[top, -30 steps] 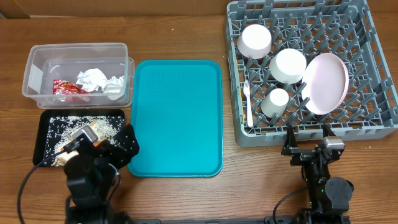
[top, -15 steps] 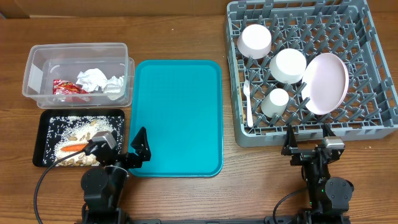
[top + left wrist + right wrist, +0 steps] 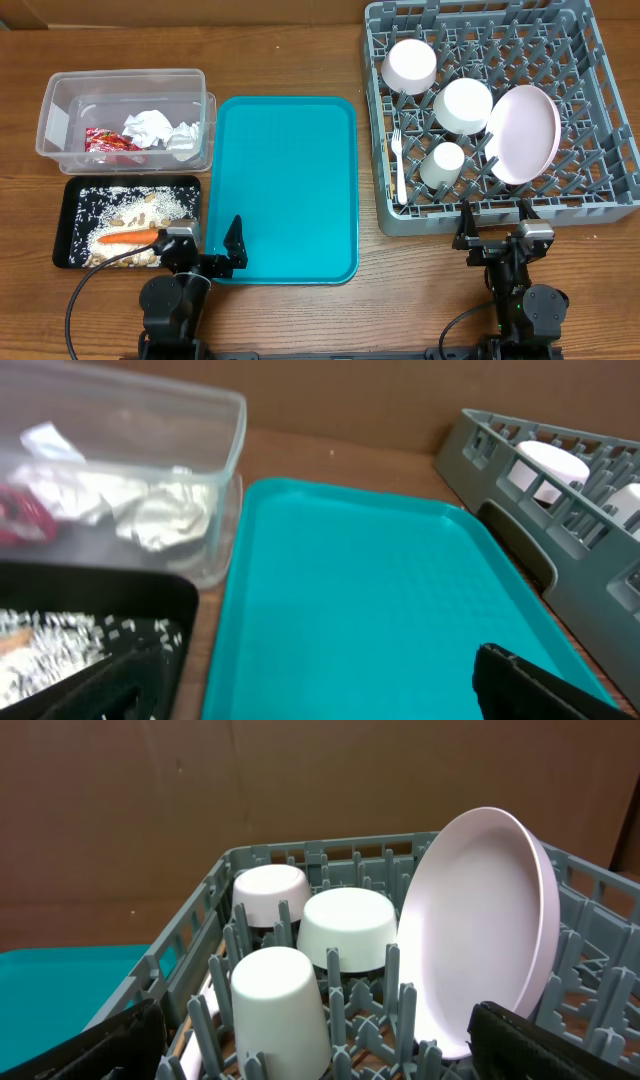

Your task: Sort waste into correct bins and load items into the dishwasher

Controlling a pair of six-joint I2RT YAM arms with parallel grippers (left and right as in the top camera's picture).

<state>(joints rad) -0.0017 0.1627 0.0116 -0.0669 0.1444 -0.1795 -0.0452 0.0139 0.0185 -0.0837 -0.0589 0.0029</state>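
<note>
The clear tub point(image 3: 60, 100) holds a red wrapper point(image 3: 108, 141) and crumpled napkins point(image 3: 150, 127). Below it, the black tray point(image 3: 68, 230) carries rice grains point(image 3: 115, 198), beige scraps and an orange carrot point(image 3: 125, 237). The grey dish rack point(image 3: 372, 120) holds a plate point(image 3: 524, 133) on edge, two upturned bowls point(image 3: 412, 64) point(image 3: 463, 105), a cup point(image 3: 444, 162) and a fork point(image 3: 400, 165). My left gripper point(image 3: 210, 255) hangs open and empty by the near edge, between the black tray and the teal tray. At the rack's front wall my right gripper point(image 3: 497, 222) is open and empty too.
A teal serving tray point(image 3: 285, 185) lies bare between the bins and the rack. In the left wrist view it point(image 3: 370, 590) fills the middle, with the tub point(image 3: 120, 470) at left and the rack point(image 3: 560, 510) at right. The right wrist view faces the cup point(image 3: 280, 1005) and plate point(image 3: 490, 930).
My left arm has drawn back from over the black tray, down and to the right, uncovering the carrot and scraps. The right arm has not moved.
</note>
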